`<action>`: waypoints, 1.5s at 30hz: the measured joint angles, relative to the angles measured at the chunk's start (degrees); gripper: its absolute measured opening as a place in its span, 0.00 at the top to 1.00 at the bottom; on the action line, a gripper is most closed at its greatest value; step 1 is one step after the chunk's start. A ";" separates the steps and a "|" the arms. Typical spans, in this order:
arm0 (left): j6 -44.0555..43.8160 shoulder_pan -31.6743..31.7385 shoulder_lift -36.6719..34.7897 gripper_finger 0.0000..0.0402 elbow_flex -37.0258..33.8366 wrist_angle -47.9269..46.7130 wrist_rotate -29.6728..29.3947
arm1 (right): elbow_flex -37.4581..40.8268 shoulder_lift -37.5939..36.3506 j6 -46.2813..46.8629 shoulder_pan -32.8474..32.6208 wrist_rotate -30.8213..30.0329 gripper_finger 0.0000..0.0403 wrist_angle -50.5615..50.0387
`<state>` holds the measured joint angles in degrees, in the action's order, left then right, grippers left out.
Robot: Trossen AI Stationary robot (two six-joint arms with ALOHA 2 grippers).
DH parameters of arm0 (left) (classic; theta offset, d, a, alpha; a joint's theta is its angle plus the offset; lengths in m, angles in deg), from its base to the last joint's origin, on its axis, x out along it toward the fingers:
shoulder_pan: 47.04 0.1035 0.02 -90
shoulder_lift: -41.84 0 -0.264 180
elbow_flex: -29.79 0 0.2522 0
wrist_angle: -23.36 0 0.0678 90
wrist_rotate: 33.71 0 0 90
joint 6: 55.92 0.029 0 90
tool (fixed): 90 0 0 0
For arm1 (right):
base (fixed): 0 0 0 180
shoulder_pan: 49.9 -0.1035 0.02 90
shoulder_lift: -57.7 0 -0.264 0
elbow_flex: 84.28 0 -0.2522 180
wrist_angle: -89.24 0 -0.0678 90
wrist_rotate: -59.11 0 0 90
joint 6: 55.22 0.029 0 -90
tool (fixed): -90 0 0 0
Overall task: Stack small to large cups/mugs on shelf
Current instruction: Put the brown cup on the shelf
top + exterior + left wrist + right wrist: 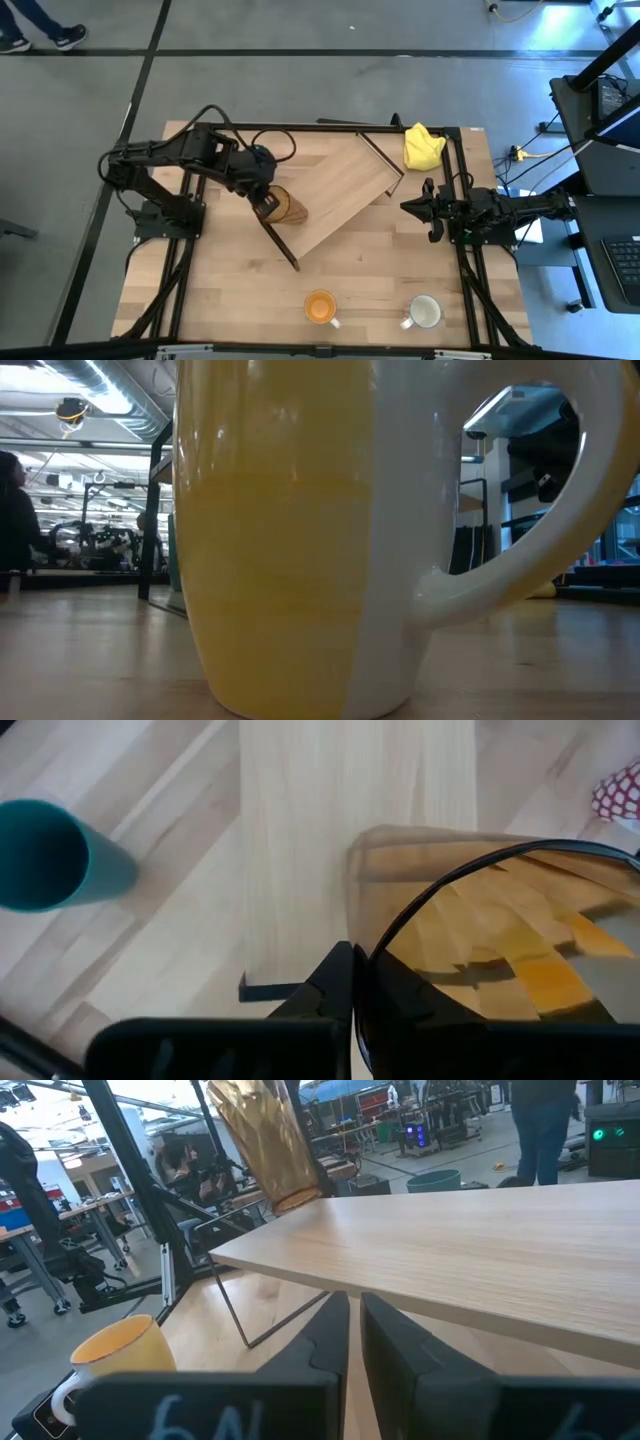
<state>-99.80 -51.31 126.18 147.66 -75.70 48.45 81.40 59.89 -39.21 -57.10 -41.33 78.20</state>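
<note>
Here the left gripper (268, 203) holds the amber tumbler (287, 207), jaws clamped on its rim, at the shelf's (340, 195) end nearest the left arm. In the right wrist view the tumbler (262, 1142) hangs tilted with its base touching or just above the board (470, 1250); which, I cannot tell. The shelf lies slantwise across the middle of the bench (220, 290), one thin dark end panel (280, 243) just beside the tumbler.

In the left wrist view the teal cup (50, 855) shows on the bench just beside the shelf (340, 830), standing upright with its mouth toward the camera; the high view hides it under the arm.

The orange mug (321, 307) and the white mug (424, 312) stand well apart from the shelf near the bench's front edge, orange toward the left arm's side. The low view is filled by one mug (290, 530) standing right at the lens.

The right gripper (424, 207) waits at the bench's right edge, jaws together. A yellow cloth (421, 145) lies at the far right corner.
</note>
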 joint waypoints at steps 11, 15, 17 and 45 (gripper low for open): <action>4.01 4.13 3.84 0.98 4.73 -1.49 3.15 | 0.00 -0.10 0.00 -0.01 0.00 0.92 -0.02; 5.03 5.00 4.65 0.98 7.11 -3.38 3.05 | 0.00 -0.10 0.00 0.00 0.00 0.92 -0.01; 4.67 5.33 4.58 0.98 7.19 -4.81 3.06 | 0.00 -0.10 0.00 -0.01 0.00 0.92 -0.04; 3.53 5.42 6.55 0.98 6.86 -4.72 7.92 | 0.00 -0.08 0.00 -0.01 0.00 0.92 0.00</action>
<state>-96.27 -45.89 132.73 154.52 -80.42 56.38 81.40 59.81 -39.21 -57.10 -41.33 78.20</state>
